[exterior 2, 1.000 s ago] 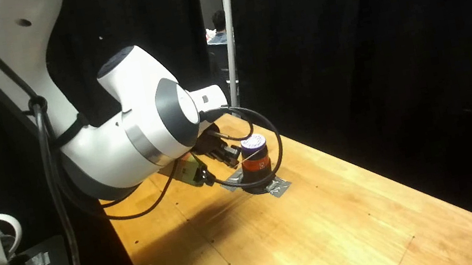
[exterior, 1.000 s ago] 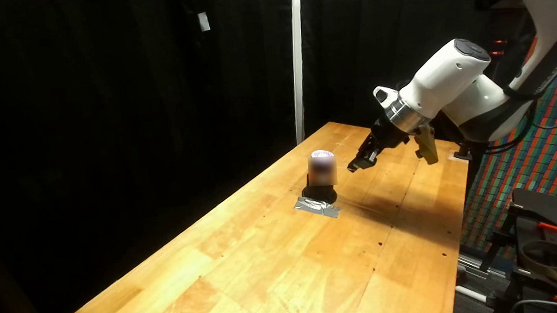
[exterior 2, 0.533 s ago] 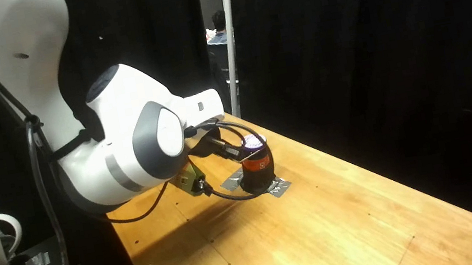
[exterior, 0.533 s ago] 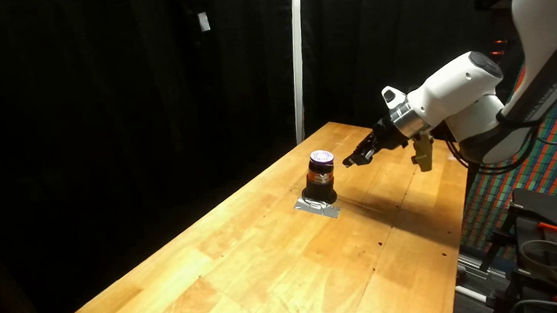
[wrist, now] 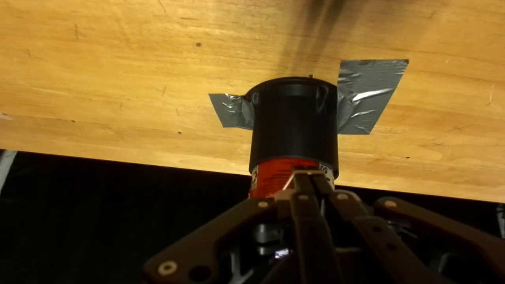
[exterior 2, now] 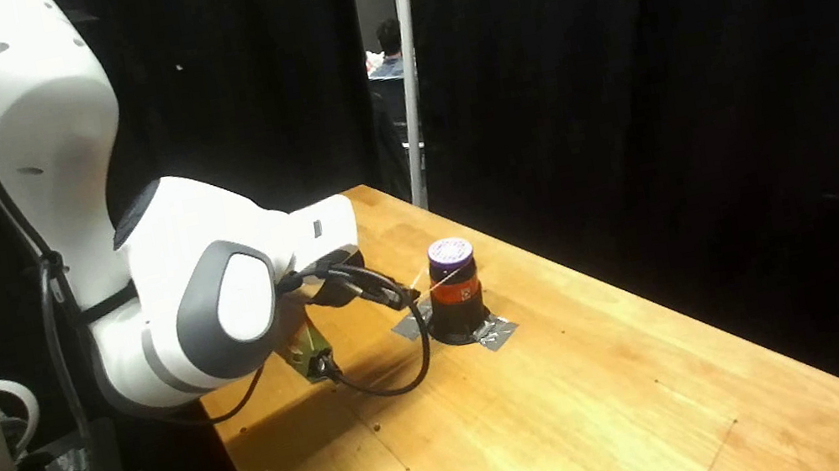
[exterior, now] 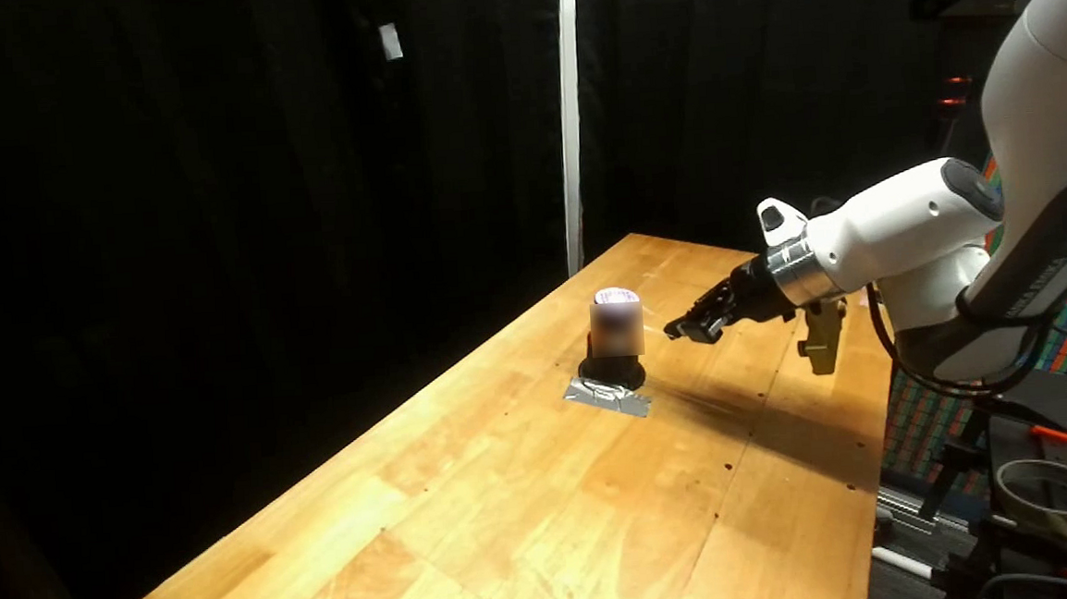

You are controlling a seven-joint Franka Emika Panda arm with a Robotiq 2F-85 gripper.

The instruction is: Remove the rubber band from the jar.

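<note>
Because the jar (exterior 2: 456, 290) stands upright, its long axis square to the table (exterior 2: 581, 387), the rubber band (exterior 2: 440, 282) will probably have to leave over the lid (exterior 2: 450, 252). The rubber band runs as two thin strands from the jar, just below that lid, to the gripper (exterior: 672, 330), straight and sloping down. The jar lies ahead of the jaws, near but apart from them, and the fingertips (wrist: 303, 181) sit lower than the lid. That height is what the coming move turns on: the pull likely needs to swing upward, since drawing back at this level would mostly stretch the rubber band, which might slip free or snap. The jaws are together, clamped by all appearances on the rubber band. Its far side is hidden, but two strands reaching the jar suggest the loop is around it, so the hold seems won and the removal itself not yet done.

The wrist view shows what is too small to read from outside: fingertips meeting, a pale strand running from them. Beyond them, a black cup (wrist: 294, 126) surrounds the jar's lower part, with grey tape (wrist: 375, 92) on either side. The lid is covered there, while both exterior views show it. In an exterior view the jar's body (exterior: 618, 331) is blurred.
</note>
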